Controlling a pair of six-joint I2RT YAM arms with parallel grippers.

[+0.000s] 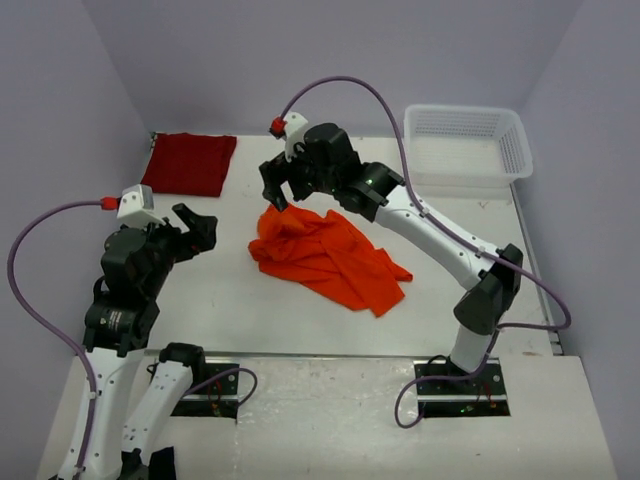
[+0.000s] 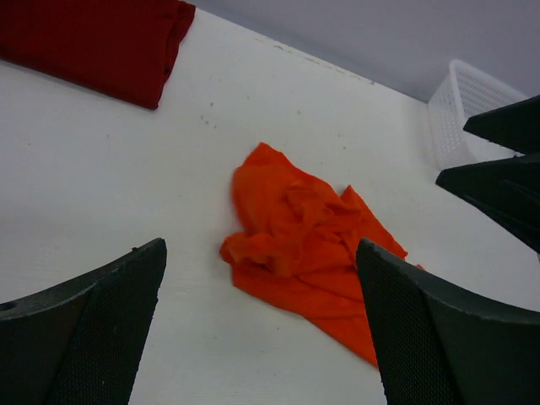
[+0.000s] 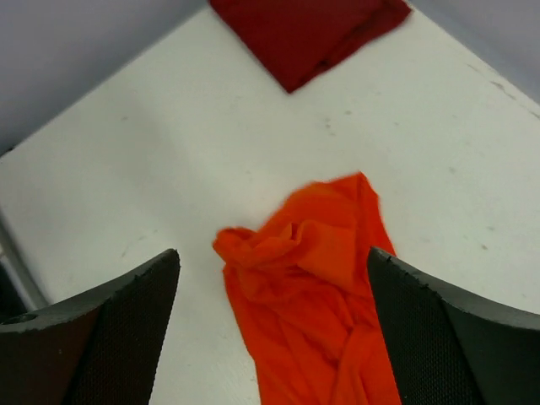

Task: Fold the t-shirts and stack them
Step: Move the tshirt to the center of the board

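Here's the orange t-shirt (image 1: 325, 255), crumpled in a loose heap on the white bench (image 1: 230, 300), creases running every way and 1 long tail of cloth trailing toward the near right. It is not folded.

The right hand (image 1: 282, 195) hangs high above the far-left corner of the orange t-shirt. Through its own camera the 2 black fingers (image 3: 110, 337) stand wide apart with only bench and orange cloth between them: spread, grasping nothing. Neither fingertip touches the cloth.

To the left of the orange t-shirt, and apart from it, the left hand (image 1: 197, 228) points across at the heap. Its textured fingers (image 2: 93, 329) are spread wide too, holding nothing.

Far-left of the orange t-shirt, well apart from it, lies the crimson t-shirt (image 1: 190, 163), flat and squared-off against the back wall, looking folded.

Far-right of the orange t-shirt sits the white mesh basket (image 1: 470, 168), upright at the bench's back corner.

A purple cable (image 1: 340, 82) arcs over the right arm, above and beyond the orange t-shirt, ending at a small red plug (image 1: 274, 125).

Both t-shirts are plain cloth.
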